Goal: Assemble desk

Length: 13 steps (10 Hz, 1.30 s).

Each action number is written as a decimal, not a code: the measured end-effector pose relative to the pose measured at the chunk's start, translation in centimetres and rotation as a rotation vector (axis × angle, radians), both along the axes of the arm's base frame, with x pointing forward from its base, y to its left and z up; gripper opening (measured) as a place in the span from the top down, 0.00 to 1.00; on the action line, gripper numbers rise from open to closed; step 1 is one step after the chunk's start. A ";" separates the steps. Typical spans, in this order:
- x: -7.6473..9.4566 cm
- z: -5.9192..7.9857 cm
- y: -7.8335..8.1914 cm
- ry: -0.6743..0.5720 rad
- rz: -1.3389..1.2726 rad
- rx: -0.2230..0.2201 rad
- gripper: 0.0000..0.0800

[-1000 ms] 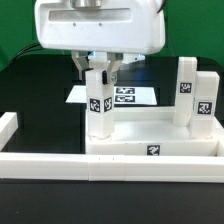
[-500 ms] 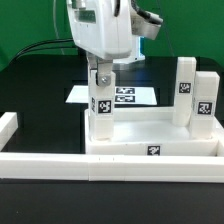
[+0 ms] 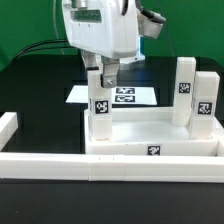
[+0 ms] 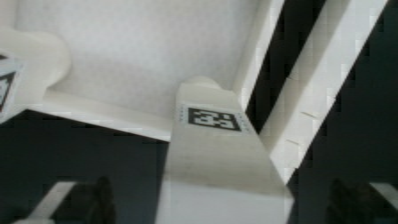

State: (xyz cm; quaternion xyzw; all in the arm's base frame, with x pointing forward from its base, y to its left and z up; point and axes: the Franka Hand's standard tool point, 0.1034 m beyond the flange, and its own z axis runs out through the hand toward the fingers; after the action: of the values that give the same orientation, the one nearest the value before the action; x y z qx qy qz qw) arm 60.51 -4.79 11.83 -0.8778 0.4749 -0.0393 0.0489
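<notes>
Above the near corner of the desk slab (image 3: 150,132) toward the exterior view's left, the pincer (image 3: 103,72) hangs with its fingers apart around the top of an upright tagged leg (image 3: 100,110), its grip loosed. The slab lies on the black bench (image 3: 40,95) behind a long white border rail (image 3: 60,163). Two more legs (image 3: 196,97) stand at its corner toward the exterior view's right. The marker board (image 3: 128,96) lies behind.

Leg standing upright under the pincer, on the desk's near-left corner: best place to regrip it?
Grip the leg near its top, coming straight down: it stands upright on the desk, a slim block with flat sides. The pincer probably fits around it from there.
</notes>
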 end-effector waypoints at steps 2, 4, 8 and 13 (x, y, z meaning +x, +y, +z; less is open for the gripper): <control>0.0 -0.1 0.2 -0.011 0.216 -0.024 0.19; -0.1 -0.4 0.5 -0.014 0.408 -0.049 0.19; -0.1 -0.5 0.4 -0.026 0.743 -0.089 0.19; -0.2 -0.6 0.1 -0.033 1.069 -0.132 0.19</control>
State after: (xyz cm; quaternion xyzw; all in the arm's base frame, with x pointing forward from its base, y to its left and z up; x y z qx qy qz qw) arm 60.34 -4.74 11.26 -0.9976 -0.0424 -0.0526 0.0143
